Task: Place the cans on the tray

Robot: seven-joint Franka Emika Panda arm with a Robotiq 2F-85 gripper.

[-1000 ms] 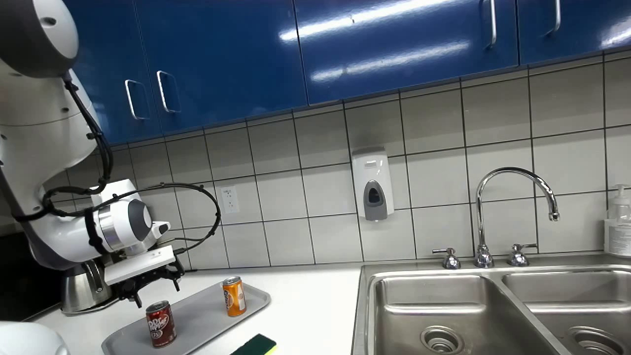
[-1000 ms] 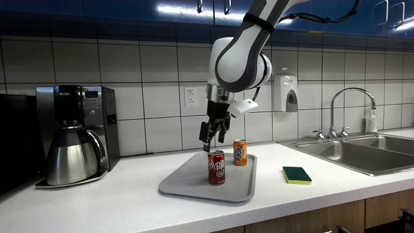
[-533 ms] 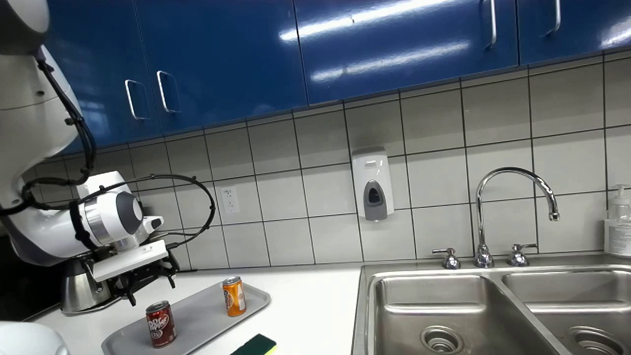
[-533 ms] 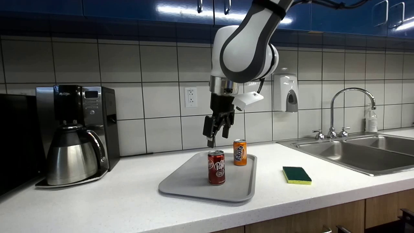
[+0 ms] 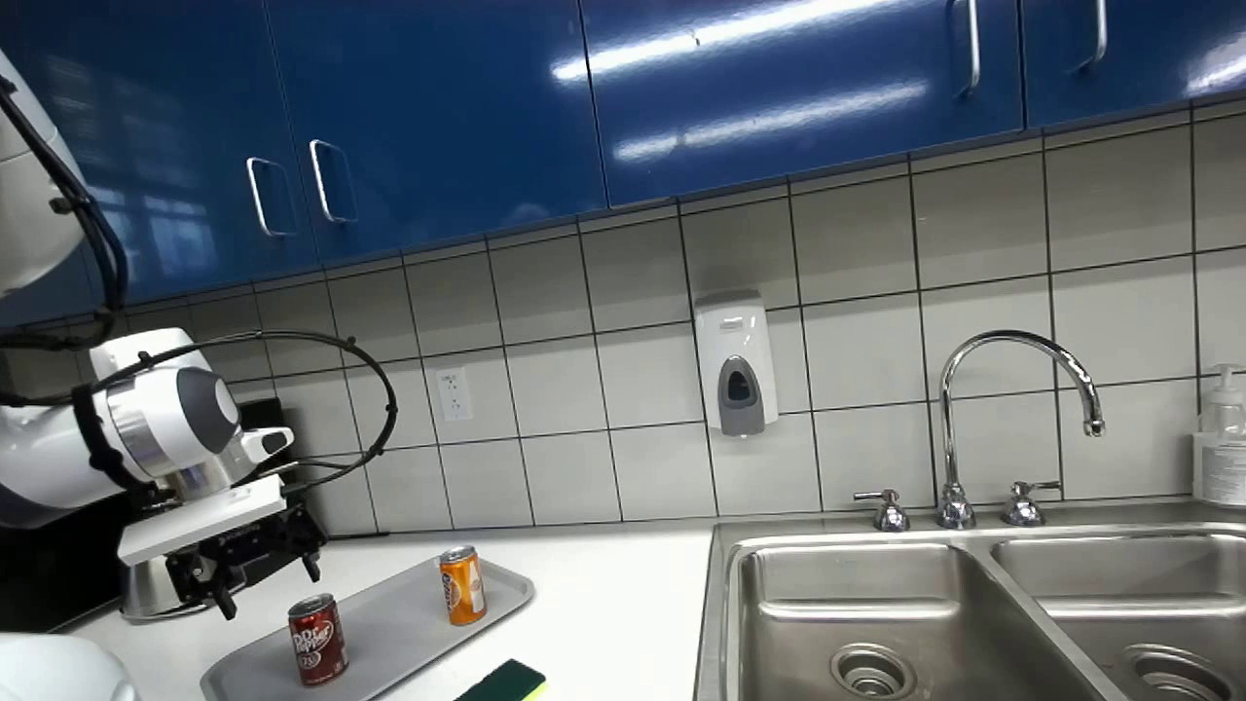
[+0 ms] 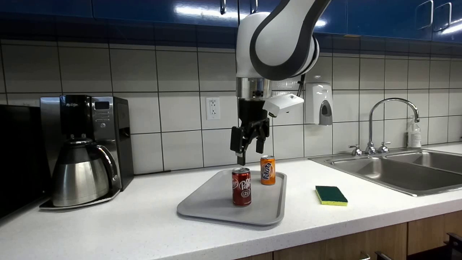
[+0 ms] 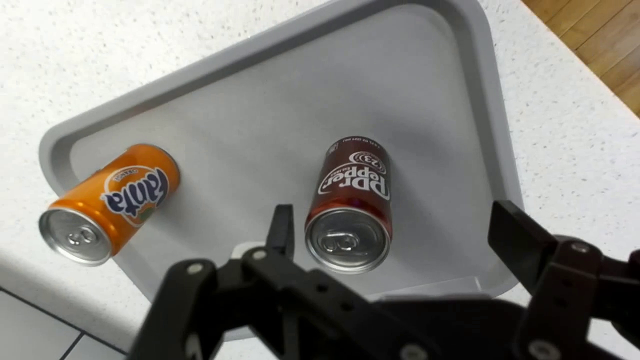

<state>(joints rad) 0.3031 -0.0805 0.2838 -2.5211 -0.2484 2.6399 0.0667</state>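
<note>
A tiled wall backs the table; on the tray, the orange can and dark red can (nearer the table's front edge) stand upright, the latter below the spread, empty jaws: lowering to grasp it probably comes next.

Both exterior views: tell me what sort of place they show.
Most likely a kitchen, though home or office I cannot tell: there is a double steel sink, a coffee maker and blue overhead cabinets.

Glossy blue cabinets — streaked with light — hang above a tiled wall and speckled counter.
</note>
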